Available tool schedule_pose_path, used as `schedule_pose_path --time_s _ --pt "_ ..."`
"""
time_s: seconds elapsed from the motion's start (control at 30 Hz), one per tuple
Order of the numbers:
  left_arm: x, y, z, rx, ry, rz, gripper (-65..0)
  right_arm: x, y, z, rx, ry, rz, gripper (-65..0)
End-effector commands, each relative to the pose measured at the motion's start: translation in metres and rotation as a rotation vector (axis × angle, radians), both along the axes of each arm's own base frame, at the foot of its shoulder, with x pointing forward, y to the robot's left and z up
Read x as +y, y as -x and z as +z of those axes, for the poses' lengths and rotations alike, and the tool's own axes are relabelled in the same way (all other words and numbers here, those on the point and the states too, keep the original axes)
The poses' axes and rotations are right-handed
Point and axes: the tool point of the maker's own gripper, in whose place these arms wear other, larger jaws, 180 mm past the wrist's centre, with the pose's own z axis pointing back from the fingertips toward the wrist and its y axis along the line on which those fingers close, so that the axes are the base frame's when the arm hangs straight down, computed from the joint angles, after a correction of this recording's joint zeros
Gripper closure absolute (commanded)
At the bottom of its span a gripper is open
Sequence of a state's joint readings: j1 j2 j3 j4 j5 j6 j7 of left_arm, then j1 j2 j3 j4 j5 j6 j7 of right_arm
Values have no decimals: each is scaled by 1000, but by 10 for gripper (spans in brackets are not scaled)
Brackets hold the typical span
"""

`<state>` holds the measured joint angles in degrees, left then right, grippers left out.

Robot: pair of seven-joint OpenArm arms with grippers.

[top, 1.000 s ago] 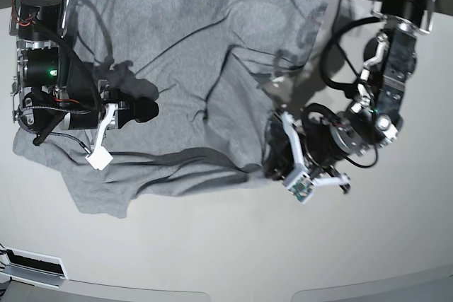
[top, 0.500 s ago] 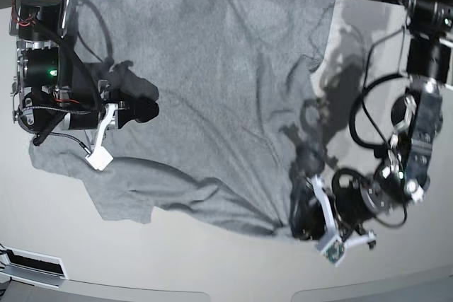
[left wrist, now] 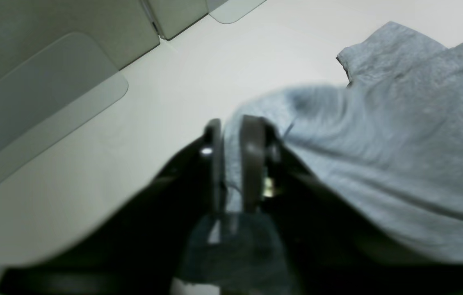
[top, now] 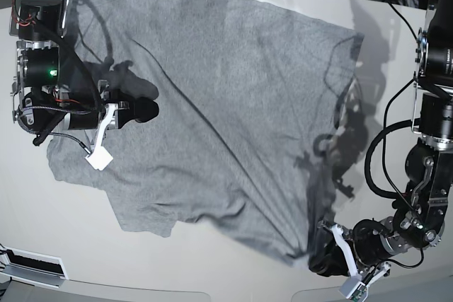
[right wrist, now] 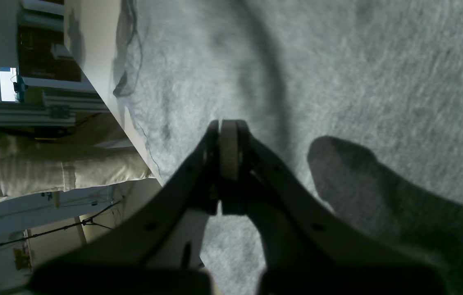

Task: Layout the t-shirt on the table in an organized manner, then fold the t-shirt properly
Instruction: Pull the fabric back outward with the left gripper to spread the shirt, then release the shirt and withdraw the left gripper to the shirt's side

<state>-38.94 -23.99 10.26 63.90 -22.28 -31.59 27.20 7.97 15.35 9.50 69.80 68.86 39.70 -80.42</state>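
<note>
A: Left hand point(left wrist: 231, 131) status?
B: Pinching the t-shirt point(top: 226, 104) hem, stretching it flat across the bench point(top: 212, 266).
A: Right hand point(right wrist: 227, 135)?
B: Pressed together, holding nothing above the cloth.

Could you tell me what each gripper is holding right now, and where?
The left gripper has the t-shirt hem edge between its jaws; the right gripper holds nothing.

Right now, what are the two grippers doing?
Left gripper: slightly parted, heather-grey cotton t-shirt fabric between its jaws.
Right gripper: shut, holding nothing, over the t-shirt.
</note>
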Motion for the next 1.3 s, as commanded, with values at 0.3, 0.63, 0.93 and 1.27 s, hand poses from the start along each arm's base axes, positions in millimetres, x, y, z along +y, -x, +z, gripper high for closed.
schedule_pose_path --time_s 0.3,0.63,0.93,1.27 --pt "30 -5 15 95 78 129 0 -8 -45 34 -136 30 -18 0" --pt "-10 73 -58 409 180 -99 0 -29 -86 44 -241 194 -70 0" --pt "-20 161 -142 627 227 -151 0 -41 -88 33 -245 286 -85 0" --pt "3 229 -217 708 92 -42 0 -40 -90 34 -254 277 -92 0"
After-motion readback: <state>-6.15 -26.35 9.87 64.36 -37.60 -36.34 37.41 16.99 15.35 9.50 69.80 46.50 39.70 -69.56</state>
